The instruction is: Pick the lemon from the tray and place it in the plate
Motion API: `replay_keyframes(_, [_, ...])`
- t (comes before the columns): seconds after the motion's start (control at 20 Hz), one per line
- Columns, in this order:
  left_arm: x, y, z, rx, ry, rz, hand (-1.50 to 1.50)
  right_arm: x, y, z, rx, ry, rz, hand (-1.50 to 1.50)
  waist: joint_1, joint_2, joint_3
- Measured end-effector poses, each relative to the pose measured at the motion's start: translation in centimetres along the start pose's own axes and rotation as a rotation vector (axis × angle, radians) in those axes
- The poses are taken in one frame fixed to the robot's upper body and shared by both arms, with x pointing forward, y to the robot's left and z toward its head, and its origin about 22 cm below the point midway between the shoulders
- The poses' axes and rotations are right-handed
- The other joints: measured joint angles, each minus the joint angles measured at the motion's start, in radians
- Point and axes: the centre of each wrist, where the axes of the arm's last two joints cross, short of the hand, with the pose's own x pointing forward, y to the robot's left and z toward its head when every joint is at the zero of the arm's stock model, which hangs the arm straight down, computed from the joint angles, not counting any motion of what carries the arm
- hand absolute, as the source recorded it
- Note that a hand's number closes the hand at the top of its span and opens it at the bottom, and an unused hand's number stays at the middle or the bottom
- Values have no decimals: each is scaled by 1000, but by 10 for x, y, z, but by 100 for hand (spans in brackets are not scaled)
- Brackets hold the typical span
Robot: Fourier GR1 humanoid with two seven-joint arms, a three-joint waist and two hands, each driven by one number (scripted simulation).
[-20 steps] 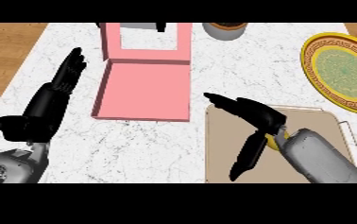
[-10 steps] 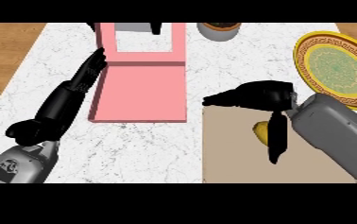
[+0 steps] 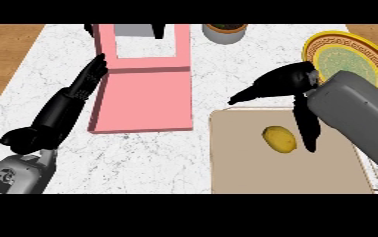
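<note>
Yellow lemon (image 3: 280, 139) lying on the beige tray (image 3: 251, 171), near right. Right hand (image 3: 291, 83) spread wide just above it (fingers straight, not touching). Left hand (image 3: 63, 108) resting open, far left; plate (image 3: 341, 58) far right.

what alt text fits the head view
A yellow lemon lies on a beige tray, with the right hand open just above it. Beyond sit a yellow patterned plate and a pink box; the left hand rests open.

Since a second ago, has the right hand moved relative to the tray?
Yes. The right hand has risen off the lemon toward the tray's far edge, nearer the plate; its fingers hang open and the lemon lies uncovered.
</note>
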Motion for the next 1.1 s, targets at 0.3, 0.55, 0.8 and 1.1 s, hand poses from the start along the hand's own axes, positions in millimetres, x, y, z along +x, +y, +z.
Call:
replay_keyframes(0.3, [-2,1,-1,2,-2,8,0,9,-19,-6,57,113,54,-150,0,-1,0])
replay_keyframes(0.55, [-3,3,-1,0,-4,3,0,6,-40,-3,43,183,53,-150,1,1,0])
replay_keyframes(0.8, [-3,1,-3,-5,-9,5,0,-5,-46,-11,52,217,27,-150,5,3,1])
replay_keyframes(1.1, [-1,0,2,-5,-6,1,0,-11,-42,-21,93,234,34,-150,8,3,1])
